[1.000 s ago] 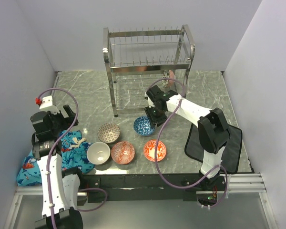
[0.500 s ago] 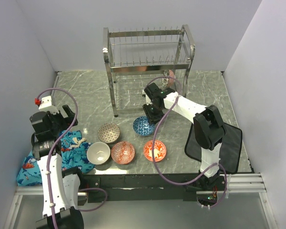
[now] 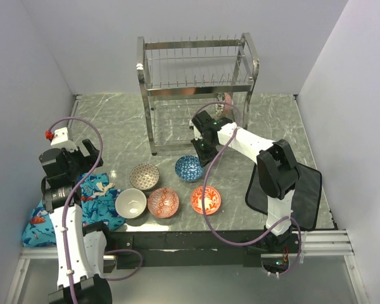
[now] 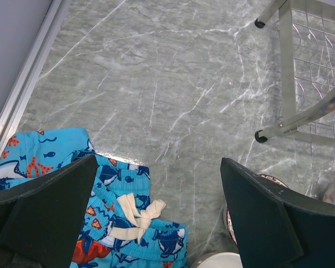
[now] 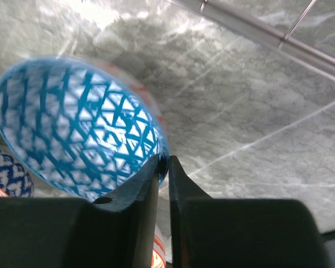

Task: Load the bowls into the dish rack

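Top external view: against a second before, the right gripper point(image 3: 201, 156) had narrowed its jaws and now pinched the right rim of the blue bowl point(image 3: 189, 168). The bowl lay slightly further left than before, and the right arm's elbow had drawn in toward the dish rack point(image 3: 196, 82). In the right wrist view both fingers clamped that rim at lower centre, and the bowl looked tipped, though the blur left this unsure.

The left gripper point(image 3: 87, 152) had not moved. Its jaws stood spread wide over the table point(image 3: 114, 120), holding nothing, with a blue patterned cloth point(image 3: 82, 202) at the frame's lower left.

The blue bowl sat just in front of the rack's lower front rail. The brown-grey bowl point(image 3: 144, 176) lay near it on the left. The cream-white bowl point(image 3: 131, 203), pinkish-red bowl point(image 3: 163, 202) and red-orange bowl point(image 3: 206, 199) formed a row close to the table's near edge. Bare marble showed left of the rack, at upper left. A black mat point(image 3: 310, 190) overhung the right edge.
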Robot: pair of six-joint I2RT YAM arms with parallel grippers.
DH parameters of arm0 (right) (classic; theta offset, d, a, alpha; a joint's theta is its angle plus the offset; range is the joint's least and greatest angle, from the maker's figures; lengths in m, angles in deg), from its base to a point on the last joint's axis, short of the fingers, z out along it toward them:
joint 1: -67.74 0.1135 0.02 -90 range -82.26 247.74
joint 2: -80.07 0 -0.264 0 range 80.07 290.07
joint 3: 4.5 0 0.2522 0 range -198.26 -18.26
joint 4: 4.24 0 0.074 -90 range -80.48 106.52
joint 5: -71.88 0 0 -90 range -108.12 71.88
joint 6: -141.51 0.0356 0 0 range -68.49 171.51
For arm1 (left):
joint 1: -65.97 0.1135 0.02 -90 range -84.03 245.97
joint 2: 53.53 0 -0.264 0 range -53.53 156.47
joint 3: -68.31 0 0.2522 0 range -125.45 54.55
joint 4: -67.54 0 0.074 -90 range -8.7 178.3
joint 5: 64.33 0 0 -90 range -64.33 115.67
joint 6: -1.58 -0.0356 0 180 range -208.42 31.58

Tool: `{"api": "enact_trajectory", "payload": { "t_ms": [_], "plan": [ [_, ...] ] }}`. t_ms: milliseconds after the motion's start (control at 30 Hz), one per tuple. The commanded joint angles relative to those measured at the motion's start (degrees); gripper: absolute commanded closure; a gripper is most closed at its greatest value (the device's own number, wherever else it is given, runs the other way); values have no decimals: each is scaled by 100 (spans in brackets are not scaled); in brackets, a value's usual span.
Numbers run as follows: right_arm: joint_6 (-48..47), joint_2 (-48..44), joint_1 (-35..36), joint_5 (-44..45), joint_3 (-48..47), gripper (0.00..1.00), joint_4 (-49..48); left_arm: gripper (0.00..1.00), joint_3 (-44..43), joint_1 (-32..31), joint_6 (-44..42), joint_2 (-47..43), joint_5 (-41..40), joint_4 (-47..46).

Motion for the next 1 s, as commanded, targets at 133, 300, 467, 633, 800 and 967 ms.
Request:
{"api": "enact_trajectory", "payload": {
  "t_ms": [133, 300, 467, 633, 800, 967],
  "plan": [
    [-198, -210, 121, 14, 9, 100, -47, 1, -18, 28, 94, -209, 87, -117],
    [-268, -632, 112, -21, 52, 100, -99, 1, 17, 36, 146, -210, 122, -223],
    [-418, -1001, 121, -249, 88, 100, -117, 0, 52, 37, 199, -148, 201, -372],
    [-471, -1133, 112, -575, 52, 100, -99, 1, 122, 19, 278, -95, 263, -504],
    [-550, -1002, 103, -426, -105, 100, -99, 1, 105, -7, 278, -113, 254, -487],
    [-523, -791, 103, -425, -343, 100, -108, 1, 52, -25, 217, -157, 228, -364]
  ]
}}
